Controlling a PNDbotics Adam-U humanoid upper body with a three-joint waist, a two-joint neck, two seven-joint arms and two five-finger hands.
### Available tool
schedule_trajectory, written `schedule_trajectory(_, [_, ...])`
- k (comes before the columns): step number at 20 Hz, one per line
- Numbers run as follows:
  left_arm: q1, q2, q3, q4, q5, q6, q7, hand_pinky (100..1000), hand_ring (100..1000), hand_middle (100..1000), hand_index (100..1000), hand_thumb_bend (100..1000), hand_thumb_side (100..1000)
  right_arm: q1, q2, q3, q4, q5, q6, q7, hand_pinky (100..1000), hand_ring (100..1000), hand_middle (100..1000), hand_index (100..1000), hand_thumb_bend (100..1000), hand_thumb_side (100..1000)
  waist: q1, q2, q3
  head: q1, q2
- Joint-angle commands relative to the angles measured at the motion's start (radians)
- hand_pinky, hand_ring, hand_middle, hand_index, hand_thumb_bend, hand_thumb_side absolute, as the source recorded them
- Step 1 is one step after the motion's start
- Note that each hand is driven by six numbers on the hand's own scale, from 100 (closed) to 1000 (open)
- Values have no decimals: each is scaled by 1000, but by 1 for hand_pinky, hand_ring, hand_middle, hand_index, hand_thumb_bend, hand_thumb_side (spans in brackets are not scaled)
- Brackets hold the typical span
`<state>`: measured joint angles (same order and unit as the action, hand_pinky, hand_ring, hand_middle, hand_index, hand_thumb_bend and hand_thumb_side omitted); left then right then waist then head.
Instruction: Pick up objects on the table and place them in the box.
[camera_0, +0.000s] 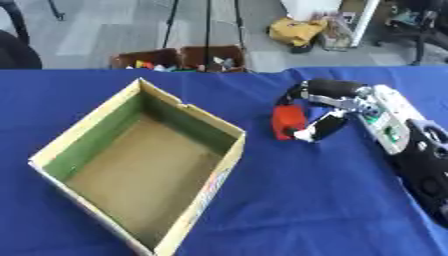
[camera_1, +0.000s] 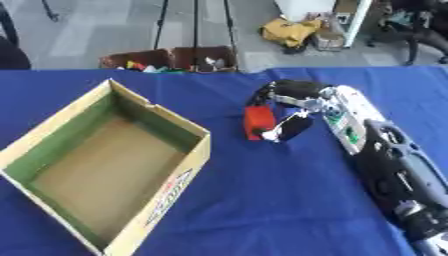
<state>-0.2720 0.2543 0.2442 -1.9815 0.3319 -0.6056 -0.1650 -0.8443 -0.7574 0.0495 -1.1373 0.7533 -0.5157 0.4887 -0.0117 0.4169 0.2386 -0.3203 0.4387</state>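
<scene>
Sitting at the left of the blue table (camera_0: 306, 200), an open cardboard box (camera_0: 52, 150) lies askew, green along its inner walls, brown floor bare, nothing inside. Printed markings run along its near right side. Well right of the box, apart from it, a red object (camera_1: 259, 121) stands just above or on the cloth; cannot tell which. The right hand (camera_1: 293, 107) comes in from the right, fingers curled around the object's far side, thumb closing from the near side, pinching it. Forearm trails toward the lower right corner. Beyond the table's far edge, cartons (camera_0: 179, 59) of mixed small items rest on the floor.
</scene>
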Motion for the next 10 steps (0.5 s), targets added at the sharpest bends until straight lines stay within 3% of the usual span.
schedule_trajectory(1, [-8,10,5,-18,-7,1,-1,481,690,823,893,100,818,-18,-18,-9,0,-19,7,4,795,774,638,867,319,452,-9,-5,0,-6,-3])
schedule_trajectory(5, [-8,8,5,-18,-9,0,-1,481,690,823,893,100,817,-18,-11,-6,11,-42,1,51,800,785,664,880,366,457,-8,-4,1,-12,-5])
schedule_trajectory(10, [-7,7,5,-18,-10,0,0,481,691,824,892,100,814,-19,-10,-13,12,-50,-2,81,795,772,623,844,389,428,-7,-3,0,-13,-4])
